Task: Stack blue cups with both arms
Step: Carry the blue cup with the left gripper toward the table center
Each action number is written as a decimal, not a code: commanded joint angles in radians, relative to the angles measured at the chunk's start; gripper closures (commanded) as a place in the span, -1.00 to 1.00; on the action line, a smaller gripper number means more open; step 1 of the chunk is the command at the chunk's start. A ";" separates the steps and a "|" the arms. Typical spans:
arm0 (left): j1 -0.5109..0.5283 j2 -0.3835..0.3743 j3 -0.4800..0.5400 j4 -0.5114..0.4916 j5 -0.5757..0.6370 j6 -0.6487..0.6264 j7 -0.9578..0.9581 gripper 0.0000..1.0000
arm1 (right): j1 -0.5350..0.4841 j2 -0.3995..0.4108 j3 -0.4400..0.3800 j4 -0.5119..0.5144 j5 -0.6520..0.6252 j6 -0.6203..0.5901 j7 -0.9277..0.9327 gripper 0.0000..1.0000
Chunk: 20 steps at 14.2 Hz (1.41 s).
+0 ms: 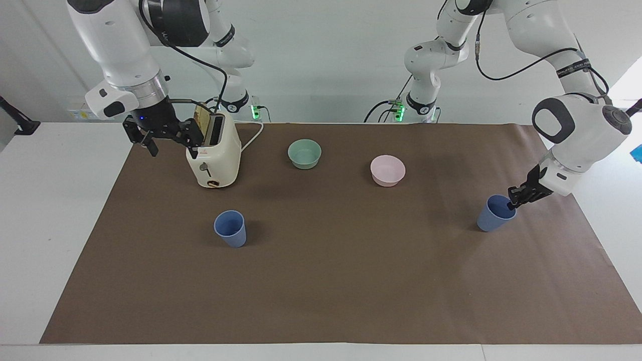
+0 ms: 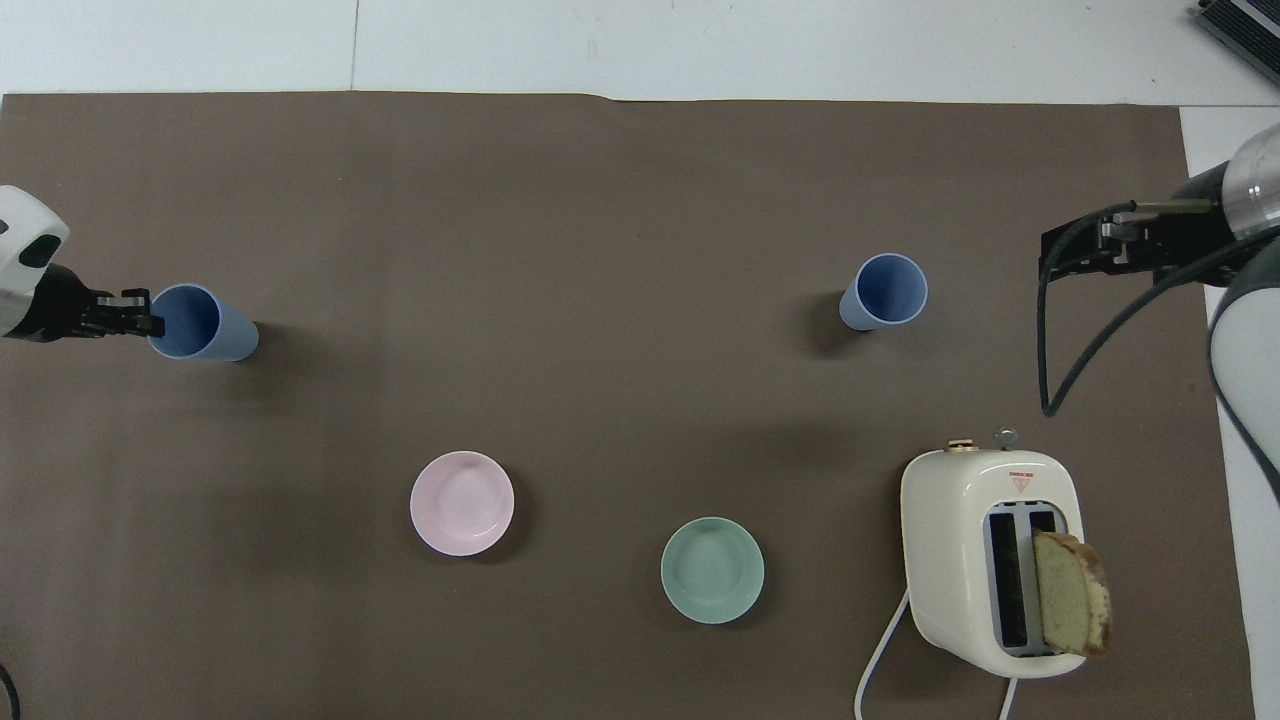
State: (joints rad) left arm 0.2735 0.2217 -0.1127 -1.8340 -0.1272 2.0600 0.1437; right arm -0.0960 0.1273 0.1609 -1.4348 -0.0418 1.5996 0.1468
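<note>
A bench (image 1: 60, 210) covered by a brown paper mat (image 1: 331, 281) holds two blue cups. One blue cup (image 1: 495, 213) stands at the left arm's end of the bench; in the facing view it tilts slightly. The left pincer (image 1: 512, 203) is at this cup's rim, its fingertips pinching the rim wall on the side toward the arm, so it is grasping the cup. The other blue cup (image 1: 230, 228) stands upright toward the right arm's end, well apart from the first.

The right pincer (image 1: 163, 135) hangs in the air just beside a cream toaster (image 1: 214, 150), over the mat's edge, its fingers spread apart and holding nothing; that arm waits. A slice of bread (image 2: 1070, 592) stands up out of one toaster slot. A green bowl (image 1: 304, 153) and a pink bowl (image 1: 387, 170) sit between the cups' positions, nearer to the robots than both cups.
</note>
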 commanded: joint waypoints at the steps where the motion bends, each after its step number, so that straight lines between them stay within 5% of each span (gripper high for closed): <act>1: -0.023 -0.007 0.004 0.094 -0.014 -0.108 -0.071 1.00 | -0.014 -0.017 0.008 -0.019 0.007 0.003 -0.013 -1.00; 8: -0.226 -0.032 0.005 0.188 -0.002 -0.208 -0.430 1.00 | -0.014 -0.017 0.008 -0.019 0.007 0.003 -0.013 -1.00; 20: -0.586 0.014 0.002 0.179 0.001 -0.054 -0.907 1.00 | -0.014 -0.017 0.009 -0.019 0.007 0.003 -0.015 -1.00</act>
State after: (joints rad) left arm -0.2578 0.2046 -0.1281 -1.6584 -0.1297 1.9566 -0.7101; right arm -0.0960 0.1273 0.1609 -1.4348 -0.0418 1.5996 0.1468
